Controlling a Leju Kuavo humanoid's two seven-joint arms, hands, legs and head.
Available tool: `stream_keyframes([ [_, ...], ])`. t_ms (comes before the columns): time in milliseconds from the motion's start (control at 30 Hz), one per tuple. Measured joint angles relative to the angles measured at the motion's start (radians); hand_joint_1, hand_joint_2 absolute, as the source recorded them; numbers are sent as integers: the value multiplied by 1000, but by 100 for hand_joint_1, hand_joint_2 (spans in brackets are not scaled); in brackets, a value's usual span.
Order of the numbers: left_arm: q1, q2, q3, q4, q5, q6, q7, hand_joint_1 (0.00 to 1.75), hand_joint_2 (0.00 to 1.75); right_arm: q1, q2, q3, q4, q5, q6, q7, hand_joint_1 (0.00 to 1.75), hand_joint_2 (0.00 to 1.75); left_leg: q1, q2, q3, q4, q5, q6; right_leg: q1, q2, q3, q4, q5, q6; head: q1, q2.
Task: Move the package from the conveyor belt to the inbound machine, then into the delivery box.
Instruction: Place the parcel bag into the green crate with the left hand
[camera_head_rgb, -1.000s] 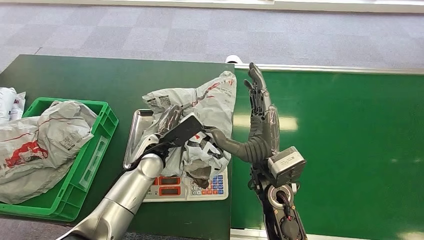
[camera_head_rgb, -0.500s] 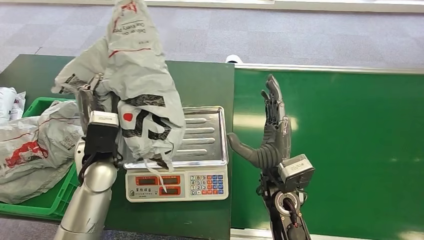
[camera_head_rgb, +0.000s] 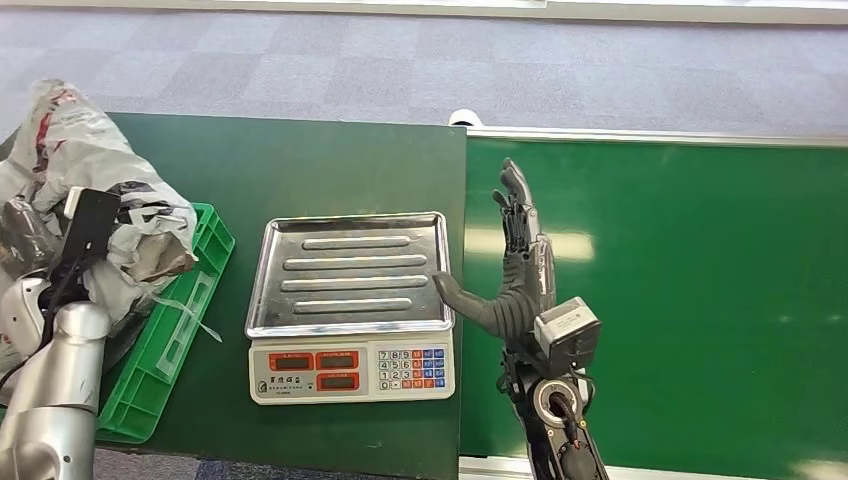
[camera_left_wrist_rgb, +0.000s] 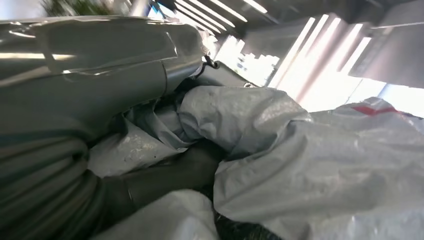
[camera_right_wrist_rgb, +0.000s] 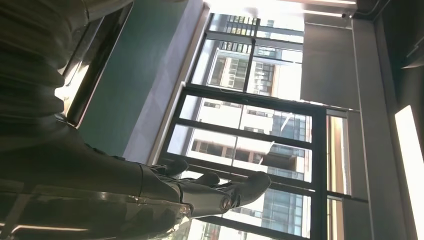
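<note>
Left robot hand (camera_head_rgb: 40, 255) grips crumpled package (camera_head_rgb: 110, 190), long axis upright, over crate (camera_head_rgb: 190, 290).

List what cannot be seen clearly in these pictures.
- Left hand: head view, mostly hidden by the package it holds.
- Green box contents: covered by the package and arm.
- Scale display digits: too small to read.
- Package label: left wrist view, blurred.

Silver left arm (camera_head_rgb: 55, 400); right hand (camera_head_rgb: 515, 275) dark grey with ribbed thumb, black fingers (camera_head_rgb: 515, 205), grey wrist camera box (camera_head_rgb: 566, 335).
</note>
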Motion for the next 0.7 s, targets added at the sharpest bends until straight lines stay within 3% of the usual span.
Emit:
stream_keyframes([
  [133,-24,67,63,167,-251,55,184,175,175,-28,11,29,36,-16,-1,17,0,175,0,1,0,0,0,0,0,1,0,0,0,0,0,0],
  [300,-27,117,141,251,-407,65,268,170,175,-50,20,58,63,-27,-2,30,0,175,0,0,0,0,-1,-1,0,0,-1,0,0,0,0,0],
  [367,-25,123,169,263,-415,59,269,99,175,-57,22,66,72,-29,-3,33,0,175,0,0,0,0,0,-1,0,0,0,0,0,0,0,0],
  [433,-24,124,189,272,-414,47,266,17,175,-63,23,73,80,-31,-2,37,0,175,0,0,0,0,0,-1,0,0,0,0,0,0,0,0],
  [500,-23,122,205,276,-399,27,247,0,175,-68,25,78,87,-32,-2,42,0,175,0,0,0,0,0,-1,0,0,0,0,0,0,0,0],
  [600,-24,113,231,273,-285,-18,159,0,175,-73,30,82,96,-34,-1,49,0,175,0,-1,1,0,0,-1,0,0,0,0,0,0,0,0],
  [700,-19,91,260,243,-66,-69,9,0,175,-73,31,83,104,-34,0,52,0,175,0,-2,1,0,0,-1,0,-1,0,0,0,0,0,0],
])
